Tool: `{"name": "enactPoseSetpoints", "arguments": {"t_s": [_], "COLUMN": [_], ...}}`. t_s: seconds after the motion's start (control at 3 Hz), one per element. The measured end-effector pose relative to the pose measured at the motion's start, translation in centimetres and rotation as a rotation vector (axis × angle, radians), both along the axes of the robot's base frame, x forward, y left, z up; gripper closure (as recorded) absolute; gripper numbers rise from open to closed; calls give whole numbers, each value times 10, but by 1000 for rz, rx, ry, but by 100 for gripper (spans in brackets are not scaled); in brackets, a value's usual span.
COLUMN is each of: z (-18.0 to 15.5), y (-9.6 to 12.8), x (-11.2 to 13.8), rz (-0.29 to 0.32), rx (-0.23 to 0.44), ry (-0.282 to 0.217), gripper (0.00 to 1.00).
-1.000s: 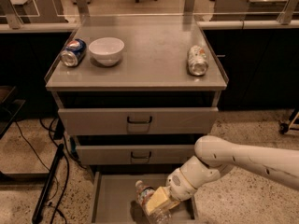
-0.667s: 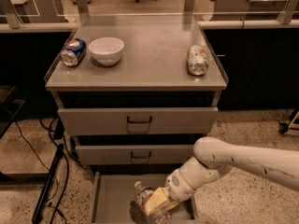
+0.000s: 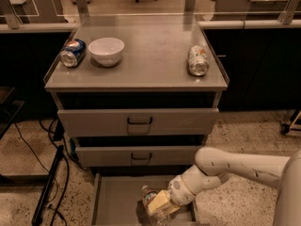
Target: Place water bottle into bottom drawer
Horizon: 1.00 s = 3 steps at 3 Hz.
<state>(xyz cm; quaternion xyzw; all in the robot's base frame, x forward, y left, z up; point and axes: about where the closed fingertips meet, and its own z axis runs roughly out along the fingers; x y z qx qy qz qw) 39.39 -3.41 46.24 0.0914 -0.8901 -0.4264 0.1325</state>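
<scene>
The bottom drawer (image 3: 115,199) is pulled open at the foot of the grey cabinet, its flat grey floor showing. The clear water bottle (image 3: 149,196) lies tilted inside it, cap toward the back left. My gripper (image 3: 160,205) reaches down into the drawer from the right at the end of the white arm (image 3: 235,166) and is closed around the bottle's body, which it partly hides.
On the cabinet top (image 3: 146,55) lie a blue Pepsi can (image 3: 73,52), a white bowl (image 3: 106,50) and a silver crushed can (image 3: 197,60). The two upper drawers (image 3: 138,122) with dark handles are slightly ajar. Black cables (image 3: 47,187) lie on the floor at left.
My gripper and the bottle have sunk slightly lower into the bottom drawer. Nothing else has moved.
</scene>
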Motion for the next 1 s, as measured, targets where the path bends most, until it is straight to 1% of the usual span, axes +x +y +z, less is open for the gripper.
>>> {"name": "enactPoseSetpoints", "arguments": {"t_s": [0.33,0.67,1.0], "z": [0,-19,-54], "y": [0,6,17], "x": [0,4,26], "rz": [0,-30,-78], "rx": [0,-17,-48], "ry": [0,17,36], "gripper": [100,100,100]}}
